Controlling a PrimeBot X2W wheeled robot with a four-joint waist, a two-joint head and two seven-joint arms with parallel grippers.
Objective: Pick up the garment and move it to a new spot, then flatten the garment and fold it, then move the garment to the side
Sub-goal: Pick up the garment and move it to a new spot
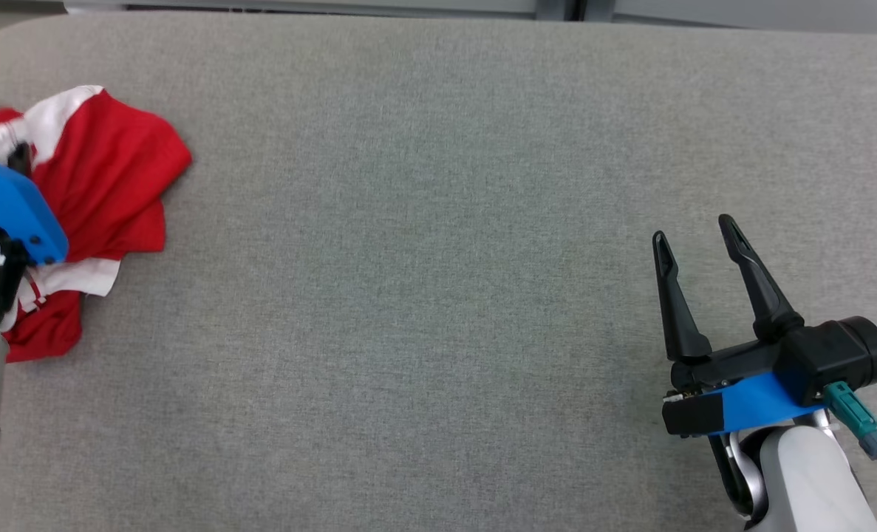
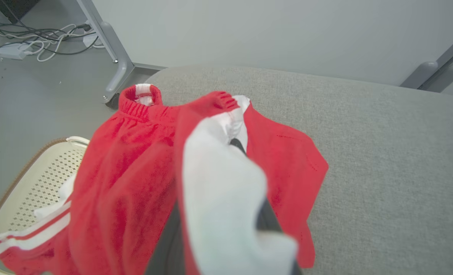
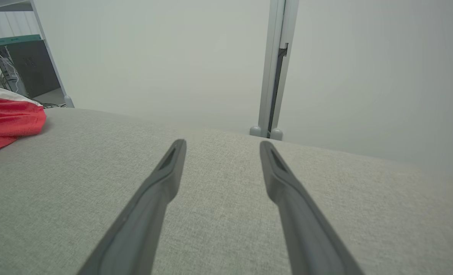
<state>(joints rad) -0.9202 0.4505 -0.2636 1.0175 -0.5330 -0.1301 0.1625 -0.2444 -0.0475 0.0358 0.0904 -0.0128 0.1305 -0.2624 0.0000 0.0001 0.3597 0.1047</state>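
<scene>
Over the near right part of the desk the right gripper hangs with its fingers spread wide and nothing between them; the right wrist view shows bare grey cloth under the gap.

At the desk's near left edge the left gripper reaches into the garment. In the left wrist view a white fold lies between its two dark fingers and red cloth drapes over both. From this I judge that the fingers pinch that fold, though the cloth hides most of them.

The garment is a red piece with white bands and a gathered waistband. It sits in a crumpled heap on the left end of the desk, and part of it trails over the desk's left edge. Off that edge, lower down, stands a pale perforated basket with some white and red cloth in it. Past the desk's far left corner, cables lie on the floor.

The task looks to be at its very start. The grip for the pick-up seems made, but the heap has not been carried to a new spot. The wide middle of the desk lies bare and would suit for that. Flattening, folding and setting the garment aside are all left to do, and the idle right gripper will probably be needed for spreading.
</scene>
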